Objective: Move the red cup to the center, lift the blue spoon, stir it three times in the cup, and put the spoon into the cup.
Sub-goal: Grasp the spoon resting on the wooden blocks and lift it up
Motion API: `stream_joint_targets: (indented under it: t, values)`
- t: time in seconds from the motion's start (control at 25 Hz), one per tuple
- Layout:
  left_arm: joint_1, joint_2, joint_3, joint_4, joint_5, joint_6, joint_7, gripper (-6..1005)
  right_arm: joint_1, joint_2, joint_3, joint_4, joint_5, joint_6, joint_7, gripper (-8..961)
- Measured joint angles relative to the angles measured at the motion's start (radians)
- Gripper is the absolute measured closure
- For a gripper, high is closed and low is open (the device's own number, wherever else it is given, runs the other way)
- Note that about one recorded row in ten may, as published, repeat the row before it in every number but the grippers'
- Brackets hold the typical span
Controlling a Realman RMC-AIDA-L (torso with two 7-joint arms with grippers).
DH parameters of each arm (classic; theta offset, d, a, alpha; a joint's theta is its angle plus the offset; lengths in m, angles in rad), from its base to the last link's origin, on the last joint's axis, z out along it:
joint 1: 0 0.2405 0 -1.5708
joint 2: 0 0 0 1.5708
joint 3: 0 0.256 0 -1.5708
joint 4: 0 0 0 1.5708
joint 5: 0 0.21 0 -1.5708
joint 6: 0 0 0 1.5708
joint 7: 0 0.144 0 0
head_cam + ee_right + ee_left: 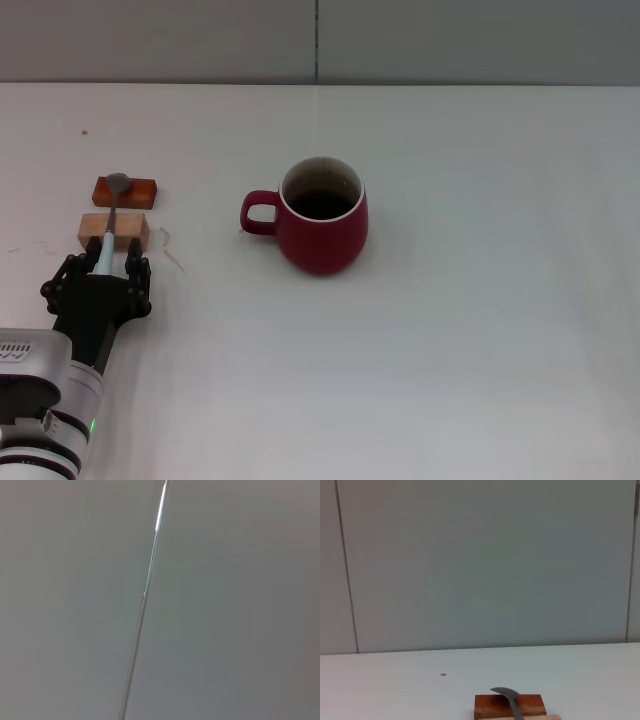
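The red cup (322, 225) stands upright near the middle of the white table, its handle toward my left arm and its inside dark. The blue spoon (111, 215) lies across two small blocks at the left, its grey bowl on the far block and its pale handle pointing toward me. The left wrist view shows the spoon's bowl (508, 698) on the reddish block. My left gripper (105, 263) is open, with a finger on either side of the handle's near end. My right gripper is out of view.
A reddish-brown block (127, 191) and a pale wooden block (113, 231) hold the spoon off the white table (450, 350). A grey wall (320, 40) stands behind the table's far edge. The right wrist view shows only that wall.
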Motion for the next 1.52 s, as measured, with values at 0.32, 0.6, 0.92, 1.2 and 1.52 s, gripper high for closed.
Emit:
stream_joint_targets:
  t: [0.32,0.6,0.92,1.2,1.52]
  values:
    - [0.000,-0.001,-0.001,0.003,0.000,0.000,0.000,560,-0.006,0.003,0.000,0.000,0.000,-0.003,0.000,269]
    - [0.000,-0.001,-0.001,0.006,0.000,0.000,0.000,571,-0.009,0.006,-0.001,0.000,0.000,-0.004,0.000,269]
    - [0.001,-0.002,-0.013,0.016,0.000,-0.026,0.000,574,-0.008,0.006,-0.002,-0.001,0.001,-0.004,0.000,269]
    - [0.000,-0.002,-0.015,0.027,0.000,-0.028,-0.034,576,-0.007,0.006,-0.002,-0.002,0.001,-0.004,0.000,270]
    - [-0.006,-0.002,-0.015,0.029,0.009,-0.029,-0.038,579,-0.003,0.006,-0.002,-0.003,0.001,-0.001,0.000,270]
